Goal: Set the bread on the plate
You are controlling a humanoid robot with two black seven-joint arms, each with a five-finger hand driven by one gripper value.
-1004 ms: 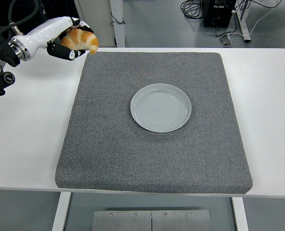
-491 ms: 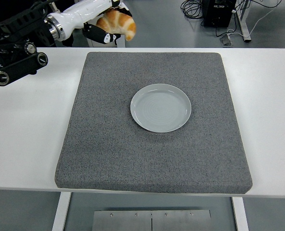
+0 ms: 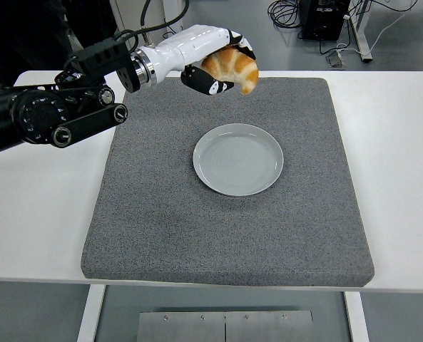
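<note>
My left hand (image 3: 222, 65) is shut on a golden-brown croissant (image 3: 234, 65) and holds it in the air above the far part of the grey mat (image 3: 161, 214). A round pale grey plate (image 3: 238, 159) lies on the mat near its middle, nearer to me than the croissant and a little to its right. The plate holds nothing. The left arm (image 3: 61, 114) reaches in from the left edge across the mat's far left corner. The right arm is out of view.
The grey mat covers most of the white table (image 3: 396, 142). Behind the table are a desk leg (image 3: 174, 32) and cables on the floor (image 3: 289, 11).
My left hand has carried the croissant to the right, from beyond the mat's far left corner to over the mat's far edge, close to the plate. More of the arm has come into view.
</note>
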